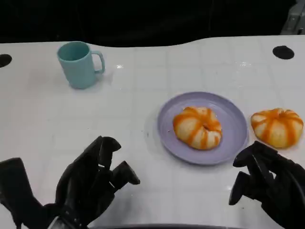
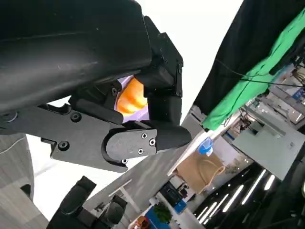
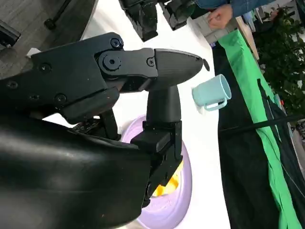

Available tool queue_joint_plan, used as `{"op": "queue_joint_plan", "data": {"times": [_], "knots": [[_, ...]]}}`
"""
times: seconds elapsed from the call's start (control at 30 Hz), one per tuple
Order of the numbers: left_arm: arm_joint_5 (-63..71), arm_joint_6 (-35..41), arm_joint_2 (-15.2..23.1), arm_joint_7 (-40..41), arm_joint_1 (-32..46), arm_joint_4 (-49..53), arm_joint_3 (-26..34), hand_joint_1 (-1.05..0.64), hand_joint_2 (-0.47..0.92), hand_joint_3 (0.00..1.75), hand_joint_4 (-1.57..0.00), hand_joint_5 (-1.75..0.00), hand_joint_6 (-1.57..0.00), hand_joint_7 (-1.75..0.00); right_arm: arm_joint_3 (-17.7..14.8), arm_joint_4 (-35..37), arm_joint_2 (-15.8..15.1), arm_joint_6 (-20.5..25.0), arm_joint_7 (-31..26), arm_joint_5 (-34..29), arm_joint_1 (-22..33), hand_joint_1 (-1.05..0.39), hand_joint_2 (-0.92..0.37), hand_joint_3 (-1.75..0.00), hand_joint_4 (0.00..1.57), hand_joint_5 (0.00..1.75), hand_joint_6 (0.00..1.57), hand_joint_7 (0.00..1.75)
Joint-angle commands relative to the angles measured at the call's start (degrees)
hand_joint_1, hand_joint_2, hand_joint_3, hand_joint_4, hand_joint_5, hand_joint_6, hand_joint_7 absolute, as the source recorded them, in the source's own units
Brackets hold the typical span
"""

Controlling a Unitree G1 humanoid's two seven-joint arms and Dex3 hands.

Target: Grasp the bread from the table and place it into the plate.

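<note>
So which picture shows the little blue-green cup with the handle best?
The head view: the teal ceramic-looking mug stands whole and upright on the white table, handle clear. The right wrist view shows it smaller, beyond the right hand. I cannot find it in the left wrist view.

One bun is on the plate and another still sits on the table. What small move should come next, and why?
Probably reach the right hand forward toward the bun on the table. That bun lies just beside the purple plate, not in it, directly ahead of this hand, which holds nothing. The left hand is farther away, across the plate.
</note>
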Motion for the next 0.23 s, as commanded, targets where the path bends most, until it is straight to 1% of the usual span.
{"op": "queue_joint_plan", "data": {"times": [0.03, 0.23], "knots": [[0.22, -0.57, 1.04, 0.17, -0.18, 0.29, 0.41, -0.54, 0.92, 0.42, -0.83, -1.75, -0.62, -1.75, -0.60, 0.81, -0.32, -1.73, 0.88, 0.21, 0.22, -0.44, -0.92, -0.39, 0.65, 1.75, 0.50, 1.61], [0.04, -1.19, 1.18, -0.47, -0.53, 1.55, 0.77, -0.53, 0.92, 0.41, -0.84, -1.75, -0.64, -1.75, -0.51, 0.98, -0.23, -1.77, 0.62, 0.02, 0.18, -0.44, -0.92, -0.37, 0.65, 1.75, 0.50, 1.62]]}}
